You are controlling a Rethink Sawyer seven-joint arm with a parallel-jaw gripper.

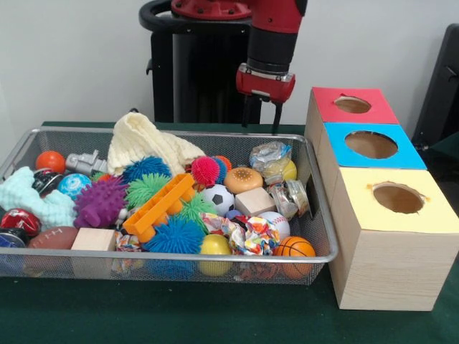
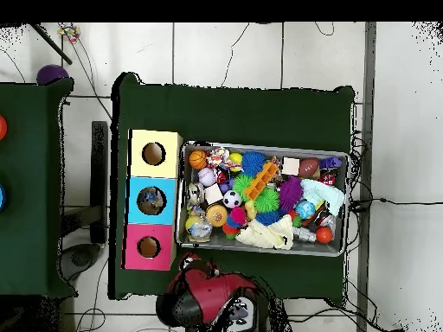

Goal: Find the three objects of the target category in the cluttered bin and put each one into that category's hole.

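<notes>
Wire-mesh bin (image 1: 315, 215), full of mixed toys; gripper (image 1: 259, 113) at its twelve o'clock rim, fingers parted, empty; three-hole box (image 1: 387, 236) at three o'clock.

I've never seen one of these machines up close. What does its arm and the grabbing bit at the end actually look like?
The arm is a thick, rounded limb in glossy red, with a black section near its lower end. It ends in a red block edged with a pale band. From that block hangs the gripper: two thin, straight black fingers, set apart. No loose cables or markings show on it.
</notes>
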